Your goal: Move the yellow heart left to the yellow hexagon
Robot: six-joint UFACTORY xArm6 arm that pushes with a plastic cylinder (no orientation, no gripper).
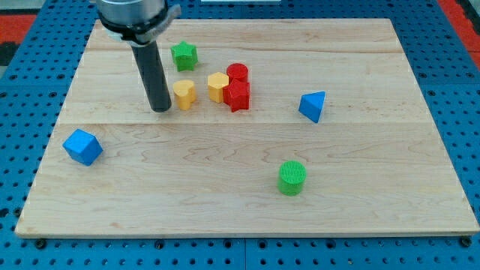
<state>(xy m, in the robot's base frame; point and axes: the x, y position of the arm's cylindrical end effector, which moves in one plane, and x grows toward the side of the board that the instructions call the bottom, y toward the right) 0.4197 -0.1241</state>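
Note:
The yellow heart [184,94] lies on the wooden board [247,195], a little left of the yellow hexagon [218,86], with a small gap between them. My tip [161,109] rests on the board just left of the yellow heart, close to it or touching it. The hexagon touches a red star [238,96] on its right, and a red cylinder [237,73] stands just above that star.
A green star [184,55] lies above the yellow heart. A blue cube [82,146] sits at the view's left, a blue triangular block [313,106] at the right, and a green cylinder [292,178] at the lower right.

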